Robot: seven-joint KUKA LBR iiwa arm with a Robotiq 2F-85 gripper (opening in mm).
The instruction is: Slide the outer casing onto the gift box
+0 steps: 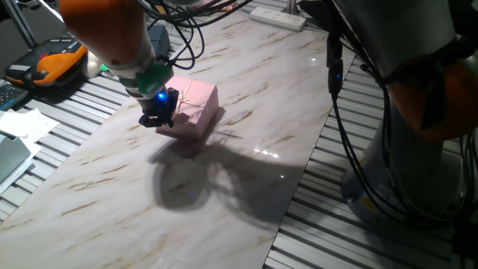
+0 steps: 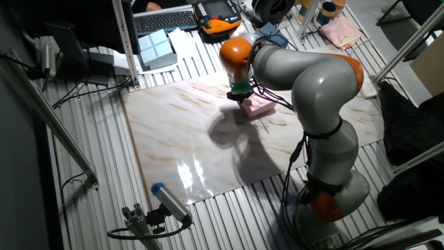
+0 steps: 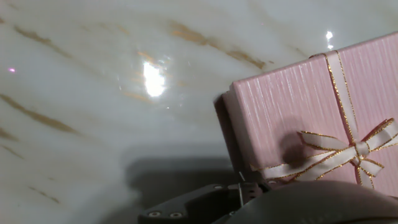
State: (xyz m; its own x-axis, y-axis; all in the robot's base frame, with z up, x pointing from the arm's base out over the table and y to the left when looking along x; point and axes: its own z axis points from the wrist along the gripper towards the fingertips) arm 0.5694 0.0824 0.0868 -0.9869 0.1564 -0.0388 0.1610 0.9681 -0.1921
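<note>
The gift box (image 1: 196,104) is a flat pale pink box with a thin gold-edged ribbon and bow. It lies on the marble board, slightly tilted, and also shows in the other fixed view (image 2: 259,105). In the hand view the gift box (image 3: 292,118) fills the right side, with the bow low at the right. My gripper (image 1: 159,113) is at the box's near left edge and appears shut on that edge. It also shows in the other fixed view (image 2: 240,98). One blurred finger (image 3: 311,202) lies over the box top. I cannot make out the outer casing as a separate thing.
The marble board (image 1: 246,187) ends in ribbed metal table on all sides. A white power strip (image 1: 278,16) lies at the back. An orange device (image 1: 52,63) and papers (image 1: 26,123) lie at the left. A dark blue object (image 1: 159,33) sits behind the arm.
</note>
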